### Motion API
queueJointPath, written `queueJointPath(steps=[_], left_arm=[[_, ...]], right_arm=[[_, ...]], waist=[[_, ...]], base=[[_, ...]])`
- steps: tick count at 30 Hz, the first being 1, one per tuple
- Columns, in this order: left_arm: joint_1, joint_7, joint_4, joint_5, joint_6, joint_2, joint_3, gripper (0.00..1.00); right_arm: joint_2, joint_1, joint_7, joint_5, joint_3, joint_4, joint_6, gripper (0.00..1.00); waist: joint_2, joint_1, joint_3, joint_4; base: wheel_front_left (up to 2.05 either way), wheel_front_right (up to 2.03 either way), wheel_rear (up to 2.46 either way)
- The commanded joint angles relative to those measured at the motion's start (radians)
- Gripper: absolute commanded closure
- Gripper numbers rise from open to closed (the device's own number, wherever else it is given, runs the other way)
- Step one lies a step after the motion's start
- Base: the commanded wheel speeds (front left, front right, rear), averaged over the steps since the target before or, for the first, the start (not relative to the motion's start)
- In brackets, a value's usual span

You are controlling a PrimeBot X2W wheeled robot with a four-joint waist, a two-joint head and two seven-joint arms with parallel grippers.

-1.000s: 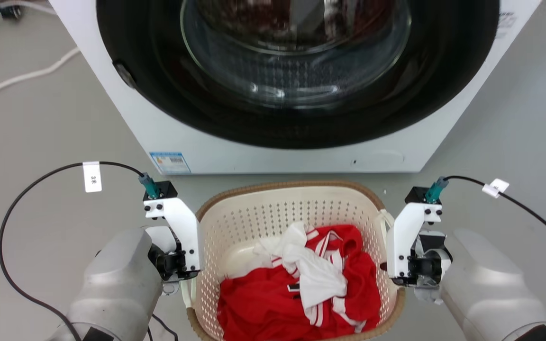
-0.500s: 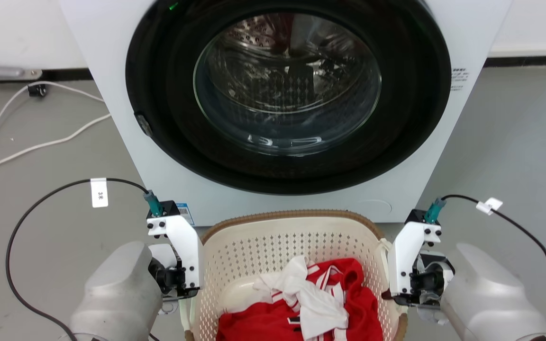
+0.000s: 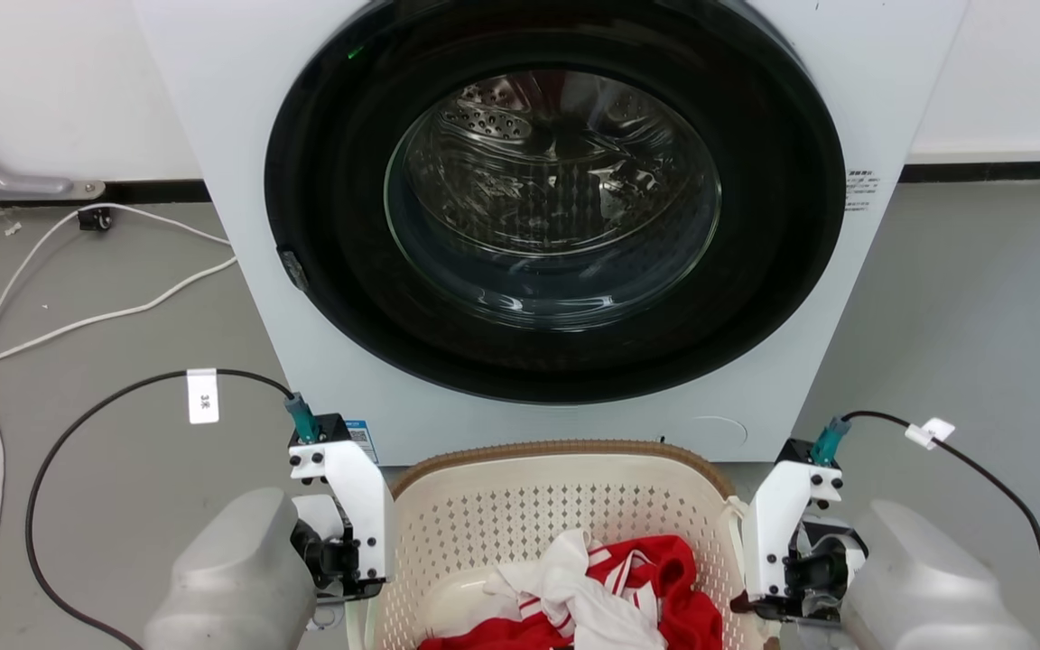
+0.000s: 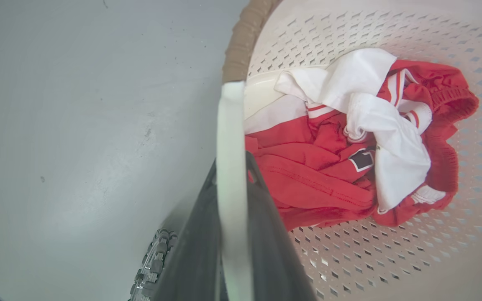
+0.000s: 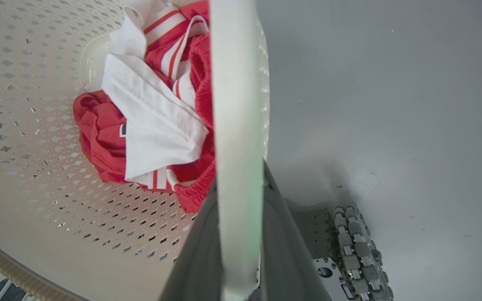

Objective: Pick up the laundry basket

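Note:
The laundry basket [image 3: 556, 510] is cream-white perforated plastic with a brown woven-look rim [image 3: 556, 448]. It sits at the bottom centre of the head view, between my two arms. Red and white clothes [image 3: 597, 591] lie in it. My left gripper [image 4: 232, 164] is shut on the basket's white left loop handle [image 4: 229, 121], which runs taut between the dark fingers. My right gripper [image 5: 239, 175] is shut on the white right handle [image 5: 234, 83] in the same way. In the head view both wrists press close against the basket's sides, and the fingers are hidden below them.
A white front-loading washing machine [image 3: 240, 135] stands right behind the basket, its round glass door [image 3: 556, 199] facing me. White cables [image 3: 78, 320] trail over the grey floor at the left. My base's wheels [image 5: 358, 246] show beside the basket in the wrist views. Open floor lies to the right.
The head camera has risen and tilted up, showing more of the machine and the wall behind it. Both grippers keep their hold on the handles, and the basket stays between them.

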Motion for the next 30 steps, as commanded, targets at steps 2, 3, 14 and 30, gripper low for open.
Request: queueJointPath(steps=[2,3,14,30], left_arm=[[0.016,-0.003,-0.007,-0.011,-0.01,-0.029,-0.002,1.0],[0.019,-0.004,-0.006,-0.012,-0.01,-0.031,-0.004,1.0],[0.039,-0.054,-0.01,-0.005,-0.011,-0.039,-0.026,1.0],[0.041,-0.097,-0.004,-0.014,-0.011,-0.043,-0.043,1.0]], right_arm=[[0.029,0.01,-0.008,0.008,-0.011,-0.012,0.014,1.0],[0.029,0.015,-0.01,0.009,-0.012,-0.012,0.014,1.0],[0.03,0.059,-0.067,0.051,0.009,-0.021,0.014,1.0],[0.031,0.053,-0.135,0.069,0.054,-0.017,0.014,1.0]], waist=[[0.0,0.0002,-0.009,0.004],[0.0,0.0002,-0.012,0.006],[0.0,0.0002,-0.02,0.017],[0.0,0.0002,-0.013,0.019]], base=[[0.0,0.0,0.0],[0.0,0.0,0.0],[0.0,0.0,0.0],[0.0,0.0,0.0]])
